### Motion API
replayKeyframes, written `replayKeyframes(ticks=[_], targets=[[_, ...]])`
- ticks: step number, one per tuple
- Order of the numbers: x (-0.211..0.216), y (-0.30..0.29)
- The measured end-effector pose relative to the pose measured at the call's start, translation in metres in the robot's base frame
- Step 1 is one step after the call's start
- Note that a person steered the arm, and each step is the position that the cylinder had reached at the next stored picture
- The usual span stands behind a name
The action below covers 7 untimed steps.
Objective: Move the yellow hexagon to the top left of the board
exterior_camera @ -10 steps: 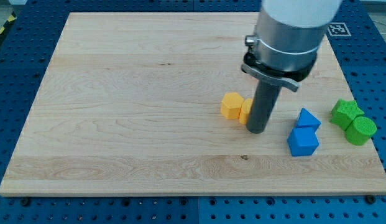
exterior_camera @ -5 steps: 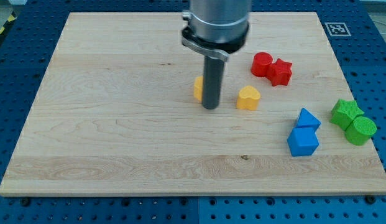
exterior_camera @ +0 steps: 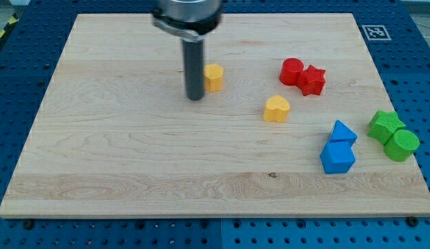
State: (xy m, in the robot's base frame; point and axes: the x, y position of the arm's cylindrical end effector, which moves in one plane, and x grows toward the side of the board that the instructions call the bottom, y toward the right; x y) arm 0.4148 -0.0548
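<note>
The yellow hexagon (exterior_camera: 214, 77) lies on the wooden board (exterior_camera: 118, 138), a little above its middle. My tip (exterior_camera: 194, 98) rests on the board just left of and slightly below the hexagon, close against its left side. The rod hides a sliver of the hexagon's left edge. The board's top left corner lies far to the left of both.
A yellow heart (exterior_camera: 276, 109) lies right of centre. A red cylinder (exterior_camera: 292, 71) and a red star (exterior_camera: 313, 80) touch at the upper right. A blue triangle (exterior_camera: 343, 131) and a blue cube (exterior_camera: 337, 157) sit lower right. A green star (exterior_camera: 385, 124) and a green cylinder (exterior_camera: 401, 145) sit at the right edge.
My tip has moved up and to the left across the board, pushing the yellow hexagon away from the yellow heart. The tip has now passed to the hexagon's left side.
</note>
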Motion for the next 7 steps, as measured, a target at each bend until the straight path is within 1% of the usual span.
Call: replayKeyframes(ticks=[1, 2, 3, 4, 6, 7], targets=[[-0.011, 0.018], [0.015, 0.051], [-0.004, 0.09], [-0.031, 0.086], [-0.028, -0.018], [-0.018, -0.044]])
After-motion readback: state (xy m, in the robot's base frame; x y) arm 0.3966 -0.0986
